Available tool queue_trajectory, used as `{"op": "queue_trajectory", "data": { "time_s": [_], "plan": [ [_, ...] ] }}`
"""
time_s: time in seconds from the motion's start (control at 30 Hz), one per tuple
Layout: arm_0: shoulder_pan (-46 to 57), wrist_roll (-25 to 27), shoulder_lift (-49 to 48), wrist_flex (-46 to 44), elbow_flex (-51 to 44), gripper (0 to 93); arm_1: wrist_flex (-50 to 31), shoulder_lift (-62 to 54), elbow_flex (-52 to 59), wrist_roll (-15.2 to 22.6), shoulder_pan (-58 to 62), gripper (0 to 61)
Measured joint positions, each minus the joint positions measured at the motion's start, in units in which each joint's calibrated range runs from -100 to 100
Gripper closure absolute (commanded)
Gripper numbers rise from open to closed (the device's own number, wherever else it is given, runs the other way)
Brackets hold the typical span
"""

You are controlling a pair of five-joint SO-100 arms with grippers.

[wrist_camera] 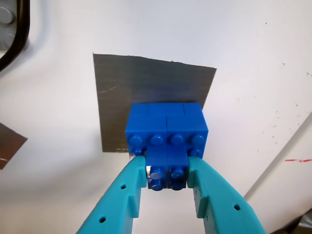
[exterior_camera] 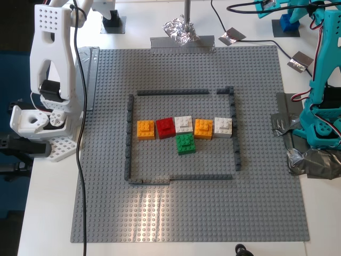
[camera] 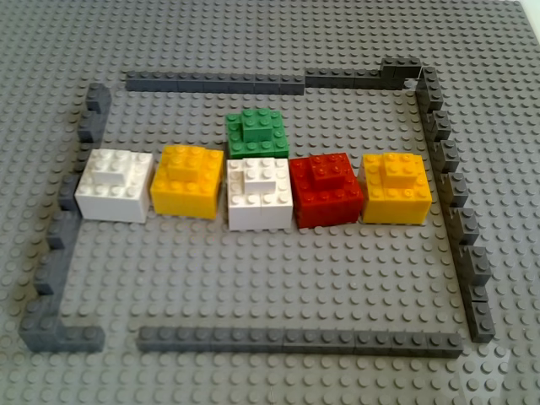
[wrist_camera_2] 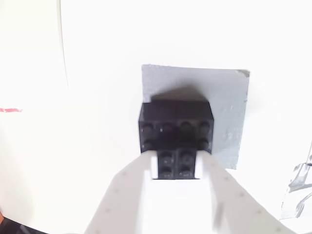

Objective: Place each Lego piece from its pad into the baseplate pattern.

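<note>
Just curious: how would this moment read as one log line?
first end effector: around black piece on pad | second end effector: around blue piece on pad | baseplate: six bricks

One white arm (exterior_camera: 50, 80), one teal arm (exterior_camera: 325, 90), black cables

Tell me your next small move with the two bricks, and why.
Probably close both grippers, then lift. My first gripper straddles the black brick's top knob, my second gripper the blue brick's. Each brick sits on its pad, with the jaws seemingly not yet clamped.
</note>
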Motion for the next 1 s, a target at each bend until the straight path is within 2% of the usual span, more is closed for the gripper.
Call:
{"op": "queue_trajectory", "data": {
  "time_s": [0.23, 0.4, 0.8, 1.0],
  "plan": [
    [-1.26, -0.26, -0.59, 2.78, 0.10, 88.5, 2.17, -0.09, 0.00, 0.15, 0.00, 61.2],
    [-1.63, -0.26, -3.13, 2.78, 1.66, 88.5, 2.74, -4.58, 5.80, -0.98, 0.18, 61.2],
    [-4.29, -0.26, -11.07, 3.22, 8.59, 88.5, 5.87, -28.07, 26.50, -6.45, 4.82, 61.2],
    [-7.10, -0.31, -16.40, 3.30, 13.17, 88.5, 5.79, -41.97, 40.33, -5.91, 9.73, 61.2]
  ]
}}
